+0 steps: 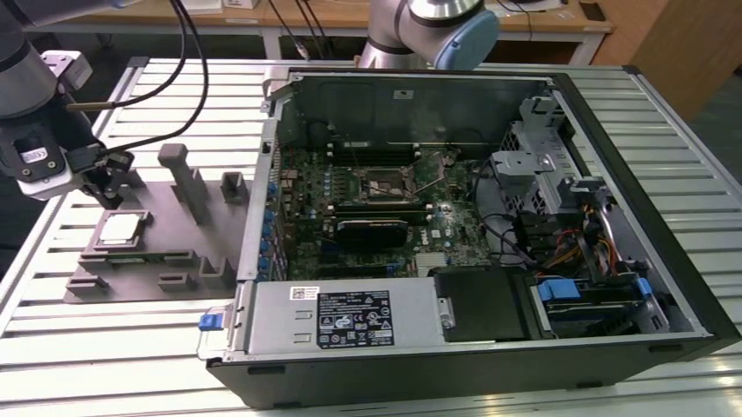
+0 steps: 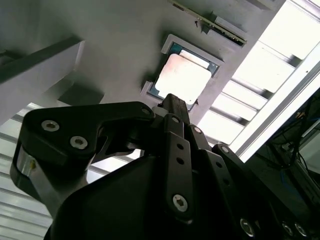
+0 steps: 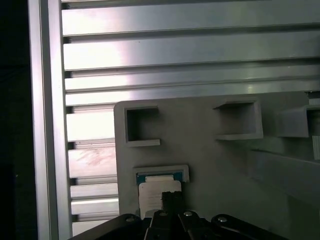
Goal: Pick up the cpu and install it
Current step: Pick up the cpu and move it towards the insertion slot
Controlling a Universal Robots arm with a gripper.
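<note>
The cpu (image 1: 122,228) lies flat, silver top up, in a square pocket of the grey fixture plate (image 1: 151,287) at the exterior view's left. My gripper (image 1: 108,184) hangs just above and behind it and holds nothing. In both wrist views the gripper's black tip points at the chip. The second wrist view has the cpu (image 2: 182,77) just beyond my gripper (image 2: 172,100). The first wrist view has the cpu (image 3: 152,192) partly covered by my gripper (image 3: 171,197). The motherboard's cpu socket (image 1: 383,184) sits inside the open computer case (image 1: 487,261).
Upright grey posts (image 1: 186,178) and small blocks (image 1: 232,187) stand on the fixture plate close to the chip. The case wall (image 1: 269,174) rises right of the fixture. A black heatsink (image 1: 371,233), cables (image 1: 557,234) and a power supply (image 1: 347,317) crowd the case. Everything rests on a slatted aluminium table (image 1: 93,347).
</note>
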